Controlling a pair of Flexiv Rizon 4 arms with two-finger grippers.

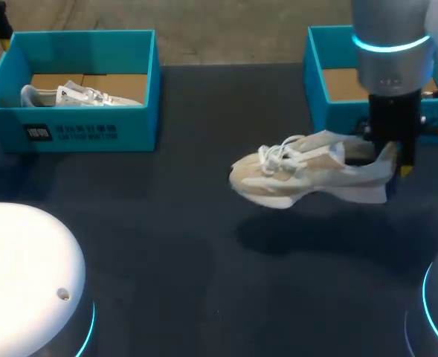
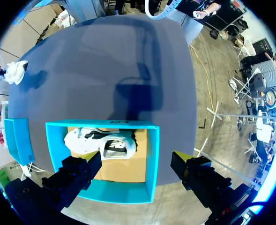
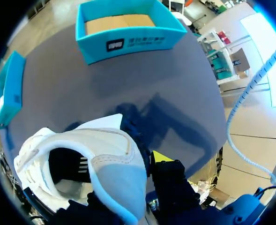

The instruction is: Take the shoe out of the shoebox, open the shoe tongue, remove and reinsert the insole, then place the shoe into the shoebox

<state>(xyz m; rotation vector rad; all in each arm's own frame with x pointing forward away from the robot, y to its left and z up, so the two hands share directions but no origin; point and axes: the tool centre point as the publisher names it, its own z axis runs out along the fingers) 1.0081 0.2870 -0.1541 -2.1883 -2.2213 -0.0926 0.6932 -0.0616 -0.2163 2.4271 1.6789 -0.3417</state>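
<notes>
A beige and white sneaker [image 1: 308, 177] hangs above the dark table [image 1: 166, 245], toe towards the left, casting a shadow below. My right gripper [image 1: 392, 160] is shut on its heel. In the right wrist view the heel collar [image 3: 114, 161] sits between the fingers of the right gripper [image 3: 128, 197], one yellow tip [image 3: 159, 157] showing beside it. The teal right shoebox [image 1: 319, 97] behind the shoe shows a bare cardboard floor. My left gripper [image 2: 135, 168] hovers open above the teal left shoebox [image 2: 149, 154], which holds a second white shoe [image 2: 100, 143].
The left shoebox [image 1: 77, 130] stands at the back left with its white shoe [image 1: 73, 95] inside. The right shoebox [image 3: 128, 35] lies ahead of the right gripper. White robot bases [image 1: 25, 275] sit at the front corners.
</notes>
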